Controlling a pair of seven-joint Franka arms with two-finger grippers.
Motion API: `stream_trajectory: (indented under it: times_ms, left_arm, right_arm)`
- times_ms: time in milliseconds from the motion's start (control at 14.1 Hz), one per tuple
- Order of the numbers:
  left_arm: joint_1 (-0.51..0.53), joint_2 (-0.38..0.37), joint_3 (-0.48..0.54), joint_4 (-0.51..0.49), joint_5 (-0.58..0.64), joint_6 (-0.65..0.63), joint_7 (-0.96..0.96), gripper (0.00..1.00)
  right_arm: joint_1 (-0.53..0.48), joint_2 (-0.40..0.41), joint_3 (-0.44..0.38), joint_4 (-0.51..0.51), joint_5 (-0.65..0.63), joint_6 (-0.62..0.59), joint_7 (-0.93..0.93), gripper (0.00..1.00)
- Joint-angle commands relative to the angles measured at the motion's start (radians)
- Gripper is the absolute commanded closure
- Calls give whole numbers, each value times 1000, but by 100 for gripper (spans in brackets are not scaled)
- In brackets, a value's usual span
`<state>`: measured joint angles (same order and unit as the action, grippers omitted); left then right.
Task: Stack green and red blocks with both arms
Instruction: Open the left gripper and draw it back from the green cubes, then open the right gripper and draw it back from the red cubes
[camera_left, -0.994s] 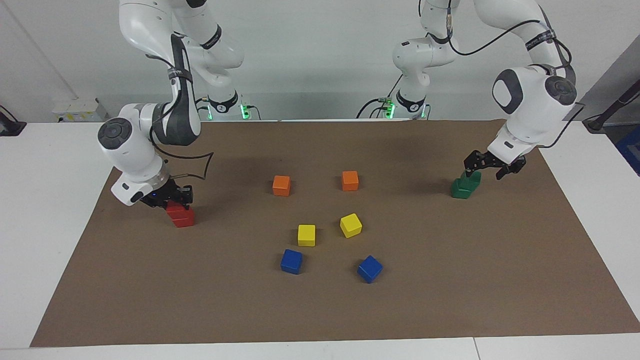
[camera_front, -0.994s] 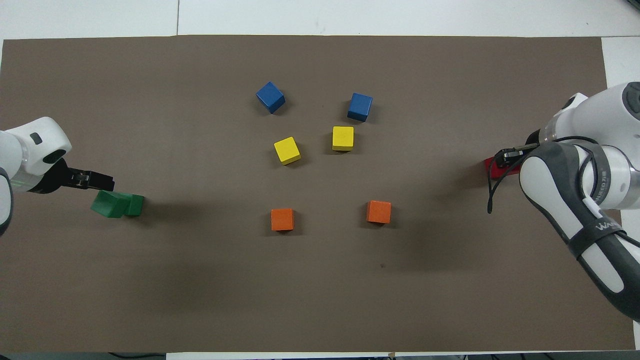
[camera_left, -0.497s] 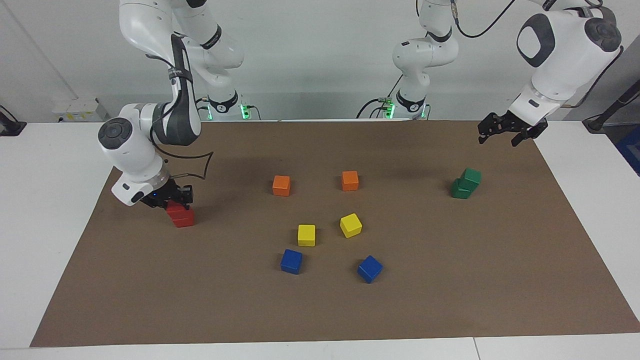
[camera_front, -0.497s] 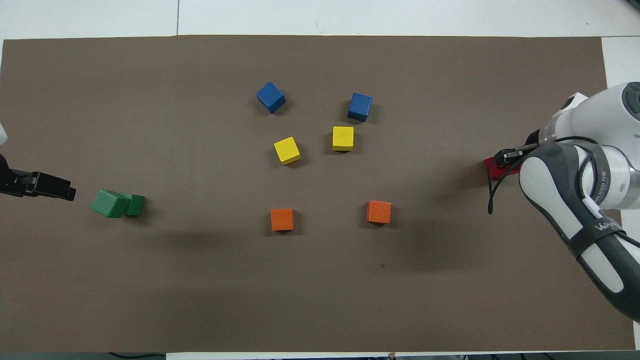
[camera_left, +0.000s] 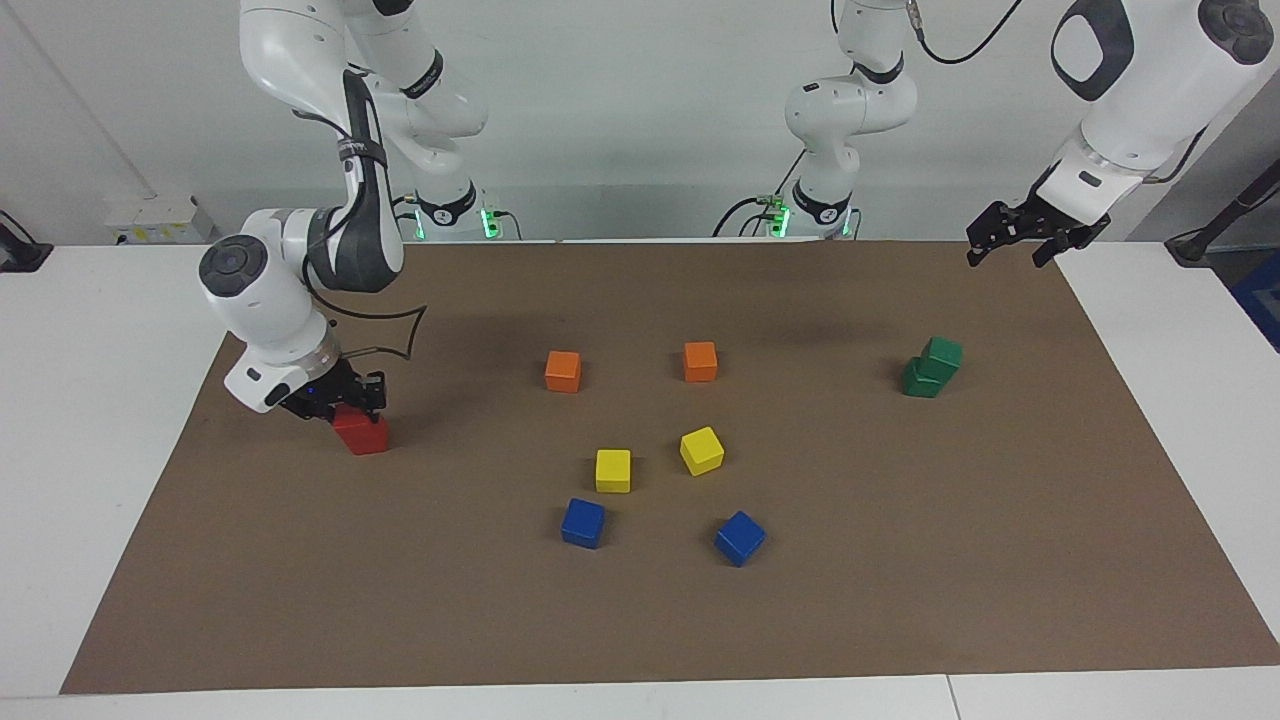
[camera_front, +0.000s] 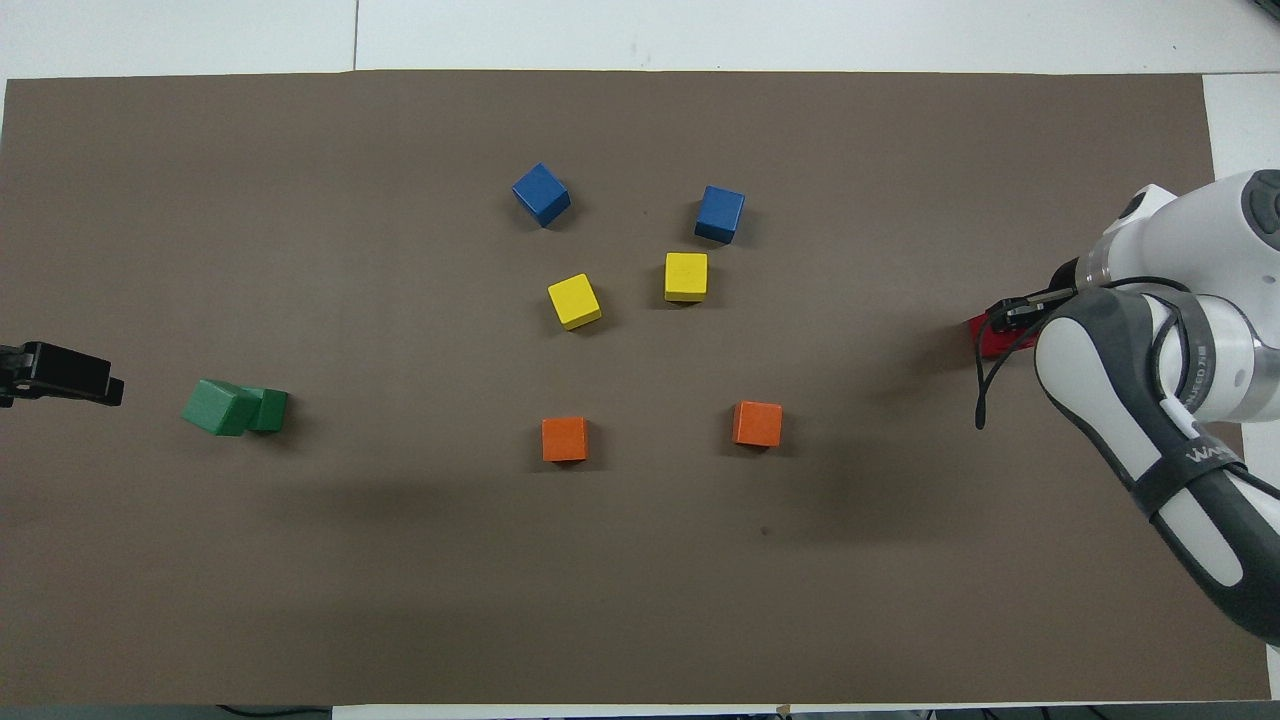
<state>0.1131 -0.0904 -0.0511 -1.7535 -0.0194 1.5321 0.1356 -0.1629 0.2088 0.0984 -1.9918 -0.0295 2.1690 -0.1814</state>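
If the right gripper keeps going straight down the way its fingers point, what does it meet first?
Most likely the red blocks. The right gripper points down and sits right over their top, at the right arm's end of the brown mat. Contact is hard to judge.

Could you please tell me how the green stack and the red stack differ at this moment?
The green stack stands free, with the left gripper raised clear and open; the red stack has the right gripper down at its top block. The green stack's top block sits skewed, overhanging the lower one; the red stack looks squarer. The green stack stands toward the left arm's end, the red toward the right's. Both are two blocks tall.
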Motion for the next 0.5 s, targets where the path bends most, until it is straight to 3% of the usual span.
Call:
stream_trajectory:
  times_ms: [0, 71, 142, 213, 426]
  left_arm:
    - [-9, 62, -3, 95, -11, -18, -22, 0]
    - [-21, 93, -1, 142, -10, -30, -24, 0]
    - [-23, 127, -1, 179, -10, -30, -22, 0]
    - [-35, 147, -1, 196, -10, -21, -24, 0]
    - [-71, 137, 0, 184, 1, -18, -63, 0]
  right_arm:
    - [-7, -19, 4, -35, 11, 23, -26, 100]
    - [-6, -19, 4, -35, 13, 22, -21, 91]
    - [-6, -19, 4, -35, 11, 22, -18, 38]
    - [-7, -19, 4, -35, 13, 20, -17, 1]
    - [-7, -19, 4, -33, 11, 15, -17, 0]
